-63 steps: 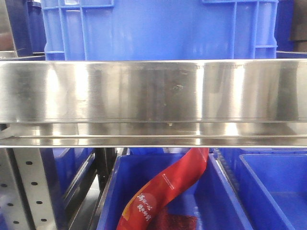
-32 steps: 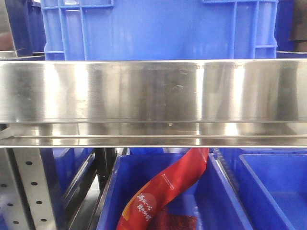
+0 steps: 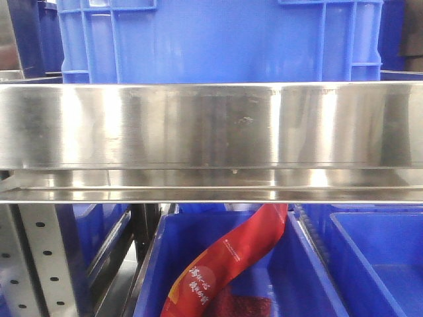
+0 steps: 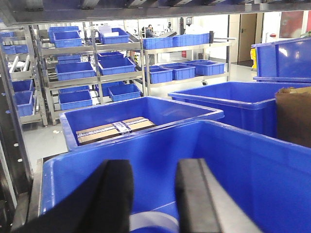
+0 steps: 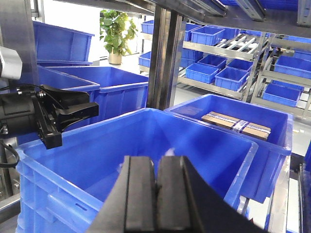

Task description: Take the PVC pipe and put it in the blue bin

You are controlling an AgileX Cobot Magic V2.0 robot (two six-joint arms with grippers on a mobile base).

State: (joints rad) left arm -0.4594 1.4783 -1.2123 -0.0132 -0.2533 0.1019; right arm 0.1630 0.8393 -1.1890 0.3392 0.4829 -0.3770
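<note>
In the left wrist view my left gripper (image 4: 154, 194) is open, its two black fingers apart over the inside of a large blue bin (image 4: 243, 160). A pale grey curved piece, which looks like the PVC pipe (image 4: 155, 222), shows low between the fingers inside the bin; nothing is gripped. In the right wrist view my right gripper (image 5: 156, 184) is shut with its pads together and nothing between them, above the same kind of blue bin (image 5: 77, 145). The left gripper (image 5: 73, 110) also shows there, black, over the bin's left rim. A small whitish bit (image 5: 170, 151) lies deep in the bin.
The front view shows a steel shelf rail (image 3: 211, 125) across the frame, a blue crate (image 3: 218, 39) above it, and blue bins below with a red packet (image 3: 231, 261). A neighbouring bin holds flat cardboard boxes (image 4: 116, 129) (image 5: 235, 125). A steel upright (image 5: 165, 58) stands behind.
</note>
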